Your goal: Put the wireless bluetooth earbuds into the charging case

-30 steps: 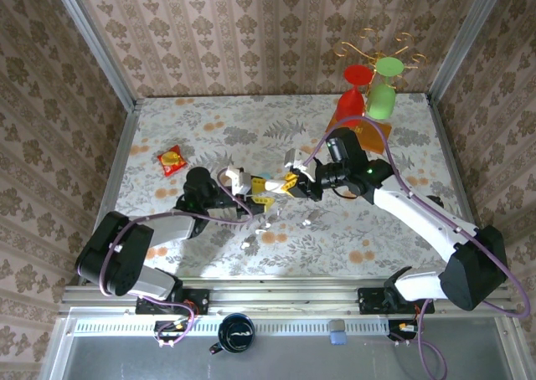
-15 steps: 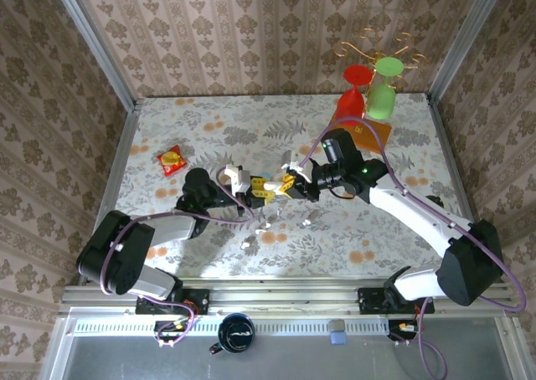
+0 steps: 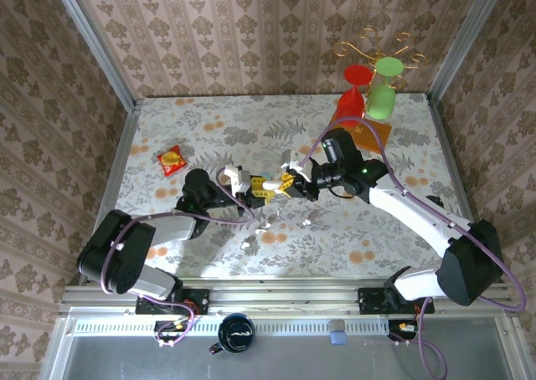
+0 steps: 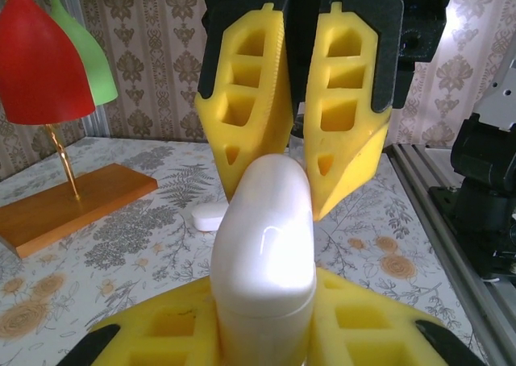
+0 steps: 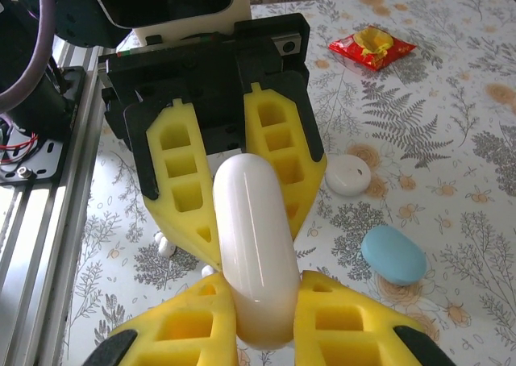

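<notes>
The charging case (image 5: 250,221) spanned lengthwise between both arms, right gripper (image 5: 262,284) clamped on one end, left gripper (image 4: 262,281) pinching the other.

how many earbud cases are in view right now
3: the charging case held between left gripper and right gripper; a round white case on the table beside them; a light-blue case on the table, nearer the right wrist camera. Others may be hidden.

charging case (image 5: 254,253): glossy white | table (image 3: 209,129): floral | packet (image 5: 372,45): red, yellow | oval case (image 5: 393,255): light blue
</notes>
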Available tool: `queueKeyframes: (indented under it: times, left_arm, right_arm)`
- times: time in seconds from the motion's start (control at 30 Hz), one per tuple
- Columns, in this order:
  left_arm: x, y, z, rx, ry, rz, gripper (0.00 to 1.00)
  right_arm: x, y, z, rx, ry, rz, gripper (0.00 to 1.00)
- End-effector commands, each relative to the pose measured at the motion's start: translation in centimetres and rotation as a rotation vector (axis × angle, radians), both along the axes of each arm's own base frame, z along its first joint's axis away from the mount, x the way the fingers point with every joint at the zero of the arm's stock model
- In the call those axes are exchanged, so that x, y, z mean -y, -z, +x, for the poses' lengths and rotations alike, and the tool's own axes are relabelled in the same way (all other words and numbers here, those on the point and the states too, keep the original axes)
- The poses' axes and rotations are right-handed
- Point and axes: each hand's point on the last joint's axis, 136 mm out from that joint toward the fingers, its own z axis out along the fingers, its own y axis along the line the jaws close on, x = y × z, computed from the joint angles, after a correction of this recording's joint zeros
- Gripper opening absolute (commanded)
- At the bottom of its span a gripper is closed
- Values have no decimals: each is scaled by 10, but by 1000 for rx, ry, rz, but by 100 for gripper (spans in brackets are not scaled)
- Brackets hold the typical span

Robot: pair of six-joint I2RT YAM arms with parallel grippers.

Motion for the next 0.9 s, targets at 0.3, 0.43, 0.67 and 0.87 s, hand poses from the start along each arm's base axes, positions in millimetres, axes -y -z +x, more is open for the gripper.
queueKeyframes:
  times: [0.3, 0.43, 0.67, 0.87]
  left_arm:
    - [-1, -3, -6, 24, 7, -26, 0]
    - [-5, 2, -7, 47, -15, -14, 0]
    - [-18, 10, -1, 54, -86, -19, 0]
    - [-40, 12, 18, 64, -215, -22, 0]
  right_arm:
    - [19, -28, 55, 111, 356, 44, 66]
    - [28, -47, 68, 106, 443, 106, 71]
    - [34, -67, 73, 30, 522, 207, 71]
    - [68, -48, 93, -173, 785, 224, 72]
